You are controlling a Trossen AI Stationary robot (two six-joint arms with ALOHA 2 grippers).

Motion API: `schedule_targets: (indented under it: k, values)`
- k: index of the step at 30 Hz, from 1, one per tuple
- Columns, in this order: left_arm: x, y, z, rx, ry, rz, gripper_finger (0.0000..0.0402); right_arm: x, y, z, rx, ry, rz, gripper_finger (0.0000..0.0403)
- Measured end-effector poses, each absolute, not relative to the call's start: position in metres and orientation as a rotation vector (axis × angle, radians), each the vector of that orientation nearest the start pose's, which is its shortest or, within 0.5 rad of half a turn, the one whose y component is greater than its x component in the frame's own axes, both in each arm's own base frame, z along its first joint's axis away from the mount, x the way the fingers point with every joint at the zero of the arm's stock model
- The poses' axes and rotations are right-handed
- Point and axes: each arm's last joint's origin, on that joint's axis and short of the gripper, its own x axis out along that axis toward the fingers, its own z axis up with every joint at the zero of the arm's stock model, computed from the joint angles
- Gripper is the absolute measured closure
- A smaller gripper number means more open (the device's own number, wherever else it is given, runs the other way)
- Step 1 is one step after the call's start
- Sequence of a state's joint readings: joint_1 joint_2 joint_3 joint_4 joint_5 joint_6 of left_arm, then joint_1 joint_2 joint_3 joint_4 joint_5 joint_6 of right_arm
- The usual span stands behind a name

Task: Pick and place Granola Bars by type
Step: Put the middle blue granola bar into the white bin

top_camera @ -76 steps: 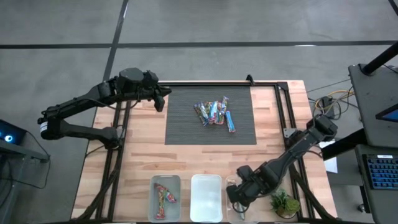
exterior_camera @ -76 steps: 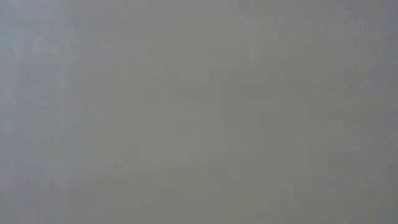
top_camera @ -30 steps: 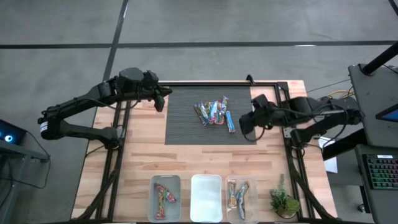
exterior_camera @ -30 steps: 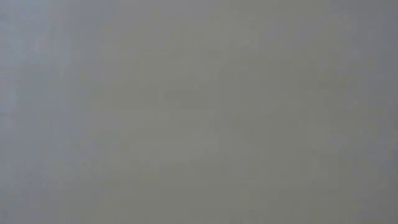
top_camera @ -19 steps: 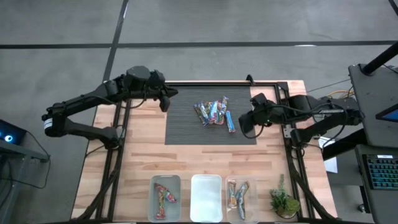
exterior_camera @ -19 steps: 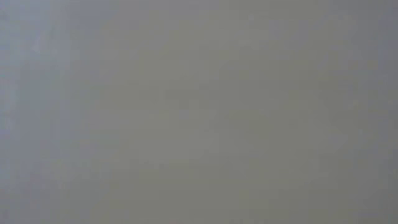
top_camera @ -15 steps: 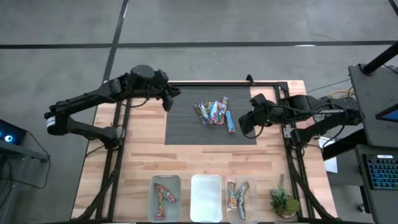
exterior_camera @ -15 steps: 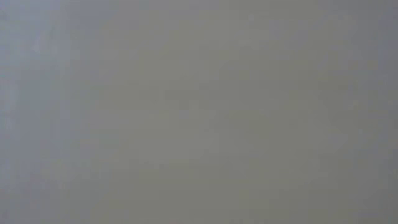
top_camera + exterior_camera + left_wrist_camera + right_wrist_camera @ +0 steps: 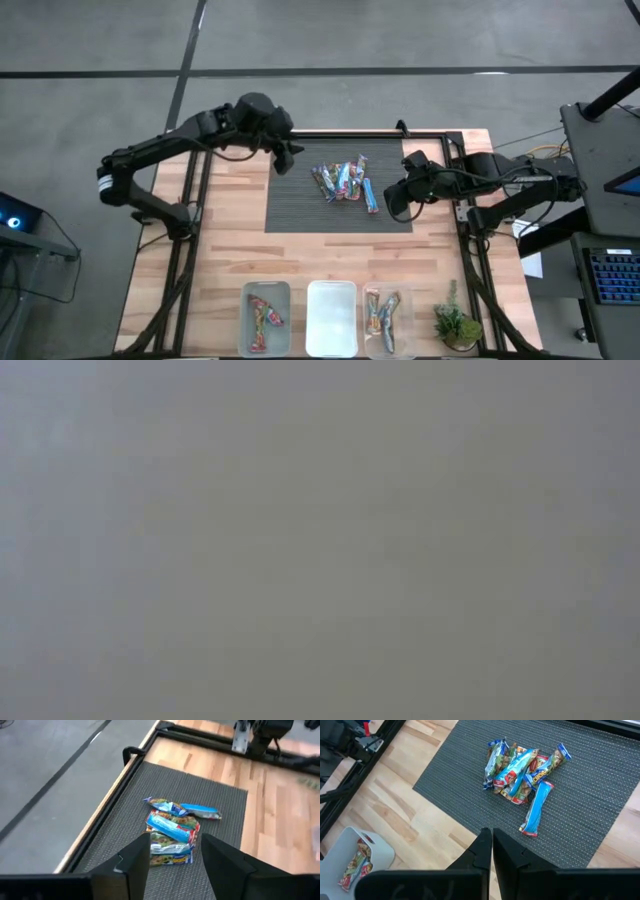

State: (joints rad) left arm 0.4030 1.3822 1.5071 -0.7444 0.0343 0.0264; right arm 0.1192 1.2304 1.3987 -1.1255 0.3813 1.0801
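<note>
We see the pile of granola bars (image 9: 346,182) lying on the dark mat (image 9: 295,205) in the middle of the table (image 9: 230,255), toward its far half. Most bars in the heap overlap, their long axes crossing at different angles. One blue bar (image 9: 536,807) lies at the pile's edge nearest the right arm, its long axis running roughly from the far side of the table to the near side.

The low view is a blank grey and tells us nothing. The bars stacked underneath the pile are partly covered, so we cannot count them.

The left gripper (image 9: 286,155) hangs over the far left corner of the mat, its fingers (image 9: 134,860) spread apart and empty, with the pile a little ahead of them. The right gripper (image 9: 392,200) sits at the mat's right edge, just beside the pile, its fingers (image 9: 482,847) pressed together on nothing.

Along the near edge stand three bins: the left bin (image 9: 247,295) and right bin (image 9: 368,297) hold bars, while the middle bin (image 9: 331,317) looks bare.
</note>
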Motion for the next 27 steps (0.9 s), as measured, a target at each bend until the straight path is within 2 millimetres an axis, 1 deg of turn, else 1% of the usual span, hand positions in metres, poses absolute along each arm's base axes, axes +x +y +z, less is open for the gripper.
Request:
schedule_targets:
  k: [4,7,13,15,20,27]
  values:
    - [0.275,0.119,0.400,-0.027,0.687,0.415,0.0241,0.218,0.015,0.375,0.757,0.689,-0.703,0.0394]
    - [0.282,0.124,0.399,0.017,0.706,0.450,0.0241,0.218,0.015,0.375,0.757,0.689,-0.703,0.0394]
    - [0.293,0.130,0.388,0.112,0.774,0.447,0.0241,0.218,0.015,0.375,0.756,0.689,-0.703,0.0394]
    - [0.297,0.132,0.384,0.103,0.780,0.471,0.0241,0.218,0.015,0.375,0.750,0.690,-0.702,0.0394]
    - [0.305,0.136,0.376,-0.017,0.767,0.523,0.0241,0.218,0.015,0.374,0.742,0.695,-0.700,0.0394]
    - [0.309,0.138,0.374,-0.027,0.751,0.532,0.0241,0.218,0.015,0.374,0.720,0.703,-0.692,0.0394]
